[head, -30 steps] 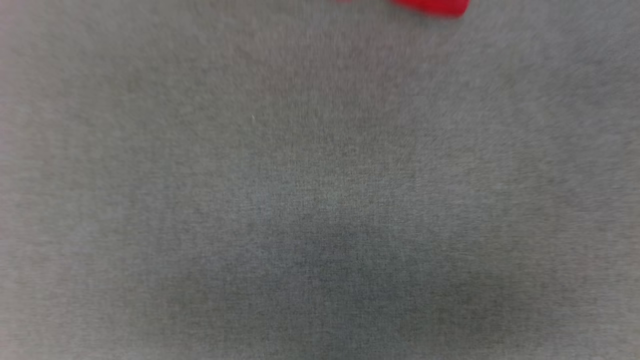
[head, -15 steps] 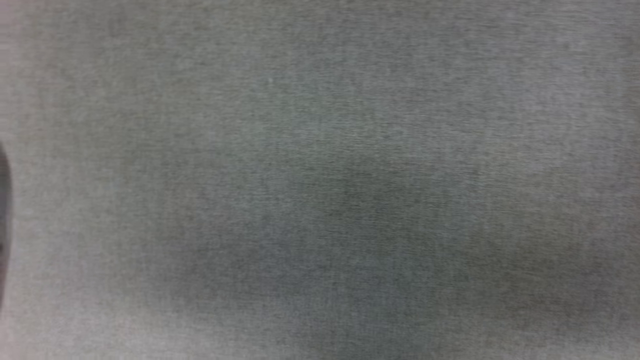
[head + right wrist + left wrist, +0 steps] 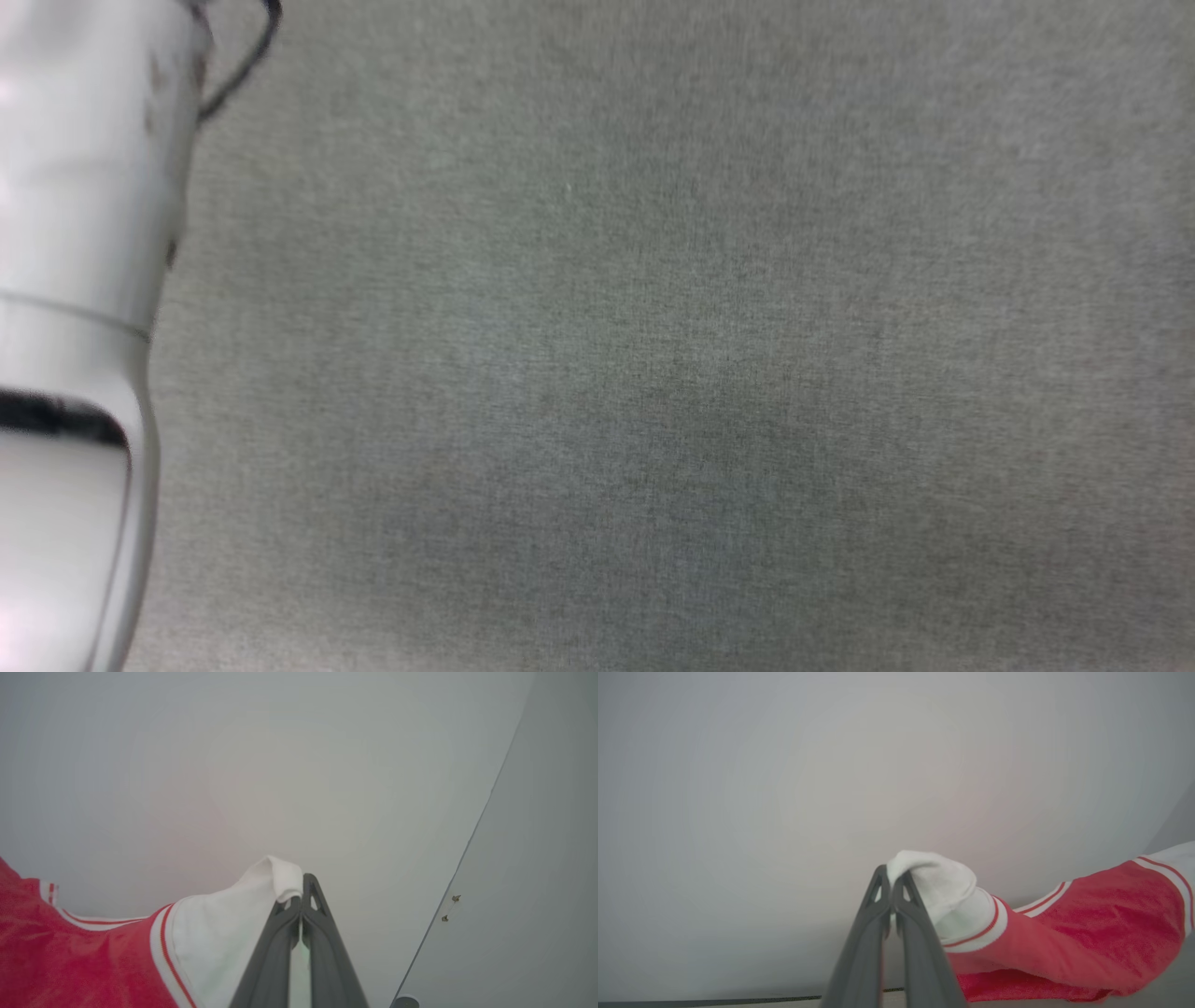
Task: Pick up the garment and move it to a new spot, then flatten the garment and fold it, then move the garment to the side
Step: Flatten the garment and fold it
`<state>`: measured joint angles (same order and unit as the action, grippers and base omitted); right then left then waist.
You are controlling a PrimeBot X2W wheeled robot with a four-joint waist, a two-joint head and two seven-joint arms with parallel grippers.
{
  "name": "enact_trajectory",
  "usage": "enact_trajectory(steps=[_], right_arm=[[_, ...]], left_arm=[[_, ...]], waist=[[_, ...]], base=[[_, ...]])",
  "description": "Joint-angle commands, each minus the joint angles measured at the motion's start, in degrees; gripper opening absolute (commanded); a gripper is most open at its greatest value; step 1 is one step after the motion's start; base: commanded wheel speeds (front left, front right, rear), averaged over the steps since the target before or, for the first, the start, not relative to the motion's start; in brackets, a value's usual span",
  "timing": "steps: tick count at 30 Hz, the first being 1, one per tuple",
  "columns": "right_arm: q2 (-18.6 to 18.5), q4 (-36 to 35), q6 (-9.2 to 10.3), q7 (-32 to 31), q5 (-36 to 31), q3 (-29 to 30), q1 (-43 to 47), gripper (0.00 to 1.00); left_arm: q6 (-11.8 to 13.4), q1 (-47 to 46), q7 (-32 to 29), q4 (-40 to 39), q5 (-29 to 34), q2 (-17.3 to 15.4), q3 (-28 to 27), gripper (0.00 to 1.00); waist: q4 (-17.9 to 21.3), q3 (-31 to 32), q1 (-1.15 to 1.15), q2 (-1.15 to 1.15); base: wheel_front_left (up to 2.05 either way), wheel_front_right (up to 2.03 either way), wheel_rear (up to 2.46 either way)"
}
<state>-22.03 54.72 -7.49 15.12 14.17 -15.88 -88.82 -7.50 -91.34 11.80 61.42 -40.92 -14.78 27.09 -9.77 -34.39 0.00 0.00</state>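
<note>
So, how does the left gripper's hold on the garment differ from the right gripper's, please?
The left gripper pinches a rounded white bunch of the garment; the right gripper pinches a flatter white sleeve end, its corner folded over one tip. Red cloth trails right of the left gripper in its view, left of the right gripper in its. Both are shut on sleeve ends.

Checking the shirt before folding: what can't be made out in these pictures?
- garment: the far white sleeve is cut off by the left wrist view's right edge, and the body by the right wrist view's left edge.
- left gripper and right gripper, shut on white sleeve ends: the fingers hide how much cloth is pinched.
- pale forearm: cut by the head view's left edge, blurred.
- grey surface: blurred in the head view.
</note>
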Motion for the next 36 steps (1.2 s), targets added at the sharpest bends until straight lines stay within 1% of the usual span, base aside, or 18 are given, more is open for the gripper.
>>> enact_trajectory(steps=[1, 5, 7, 9, 11, 12, 16, 17, 19, 20, 22, 25, 27, 29, 31, 34, 36], right_arm=[[-1.31, -1.49, 0.00, 0.01, 3.10, -2.55, 3.55, 0.00], [-4.57, -5.87, 0.00, -0.81, 9.94, -8.30, 12.01, 0.00], [-6.70, -8.98, 0.00, -0.83, 13.25, -10.01, 16.39, 0.00], [-8.37, -12.52, 0.00, -1.17, 16.68, -11.42, 21.31, 0.00], [-10.61, -16.25, 0.00, -1.10, 19.31, -12.30, 26.25, 0.00], [-10.61, -16.25, 0.00, -1.10, 19.31, -12.30, 26.25, 0.00], [-14.53, -23.48, 0.00, -0.47, 21.28, -12.16, 36.64, 0.00], [-15.32, -25.28, 0.00, -0.37, 21.34, -11.87, 39.45, 0.00], [-17.31, -28.66, 0.01, -0.13, 19.90, -10.33, 44.93, 0.00], [-17.72, -30.30, 0.02, 0.01, 19.48, -9.09, 47.75, 0.00], [-18.95, -34.04, 0.02, 0.10, 16.29, -6.39, 53.45, 0.00], [-18.64, -40.37, 0.02, 0.11, 10.18, 0.00, 62.67, 0.00], [-17.14, -44.26, 0.02, 0.11, 6.58, 4.26, 68.91, 0.00], [-16.17, -47.13, 0.02, 0.12, 3.35, 7.15, 74.65, 0.00], [-15.53, -47.97, 0.02, 0.07, 1.47, 8.27, 79.81, 0.00], [-14.33, -48.22, 0.02, 0.05, 1.98, 9.27, 84.70, 0.00], [-14.81, -47.64, 0.02, 0.02, 1.83, 8.33, 86.95, 0.00]], left_arm=[[0.03, 4.10, -0.94, -1.78, -1.85, -1.27, 0.96, 0.00], [0.03, 12.60, -3.01, -7.06, -4.99, -3.72, 3.54, 0.00], [0.02, 17.45, -4.37, -10.32, -7.17, -4.83, 4.41, 0.00], [0.02, 22.13, -5.50, -13.48, -8.09, -6.86, 5.51, 0.00], [0.02, 27.46, -6.75, -17.12, -10.26, -8.26, 5.45, 0.00], [0.02, 27.46, -6.75, -17.12, -10.26, -8.26, 5.45, 0.00], [0.08, 39.28, -7.45, -26.50, -12.35, -12.43, 6.04, 0.00], [0.43, 42.59, -7.20, -29.02, -12.89, -13.48, 6.00, 0.00], [1.68, 49.58, -7.20, -34.47, -13.86, -15.86, 5.94, 0.00], [2.36, 52.83, -6.86, -37.11, -14.31, -16.91, 5.89, 0.00], [4.33, 59.47, -6.70, -42.69, -15.37, -18.88, 5.51, 0.00], [6.97, 68.31, -5.81, -49.62, -16.79, -21.34, 5.19, 0.00], [7.81, 72.91, -4.93, -52.97, -17.17, -22.48, 5.40, 0.00], [8.59, 76.78, -4.56, -54.73, -18.29, -23.00, 5.46, 0.00], [8.89, 79.82, -5.30, -55.90, -19.49, -22.93, 6.25, 0.00], [9.62, 82.84, -6.81, -56.57, -21.20, -22.65, 7.11, 0.00], [10.10, 84.53, -7.59, -56.50, -22.19, -22.30, 7.55, 0.00]], waist=[[0.13, 6.77, 0.00, 0.00], [0.42, 11.82, 0.00, 0.00], [0.59, 14.07, 0.00, 0.00], [0.85, 16.05, 0.00, 0.00], [1.10, 17.76, 0.00, 0.00], [1.10, 17.76, 0.00, 0.00], [1.59, 20.58, 0.00, 0.00], [1.69, 21.11, 0.00, 0.00], [1.97, 22.07, 0.00, 0.00], [2.07, 22.45, 0.00, 0.00], [2.21, 22.81, 0.00, 0.00], [2.35, 23.01, 0.00, 0.00], [2.32, 23.07, 0.00, 0.00], [2.26, 23.03, 0.00, 0.00], [2.28, 23.00, 0.00, 0.00], [2.33, 22.71, 0.00, 0.00], [2.48, 22.48, 0.00, 0.00]], base=[[0.00, 0.00, 0.00], [0.00, 0.00, 0.00], [0.00, 0.00, 0.00], [0.00, 0.00, 0.00], [0.00, 0.00, 0.00], [0.00, 0.00, 0.00], [0.00, 0.00, 0.00], [0.00, 0.00, 0.00], [0.00, 0.00, 0.00], [0.00, 0.00, 0.00], [0.00, 0.00, 0.00], [0.00, 0.00, 0.00], [0.00, 0.00, 0.00], [0.00, 0.00, 0.00], [0.00, 0.00, 0.00], [0.00, 0.00, 0.00], [0.00, 0.00, 0.00]])
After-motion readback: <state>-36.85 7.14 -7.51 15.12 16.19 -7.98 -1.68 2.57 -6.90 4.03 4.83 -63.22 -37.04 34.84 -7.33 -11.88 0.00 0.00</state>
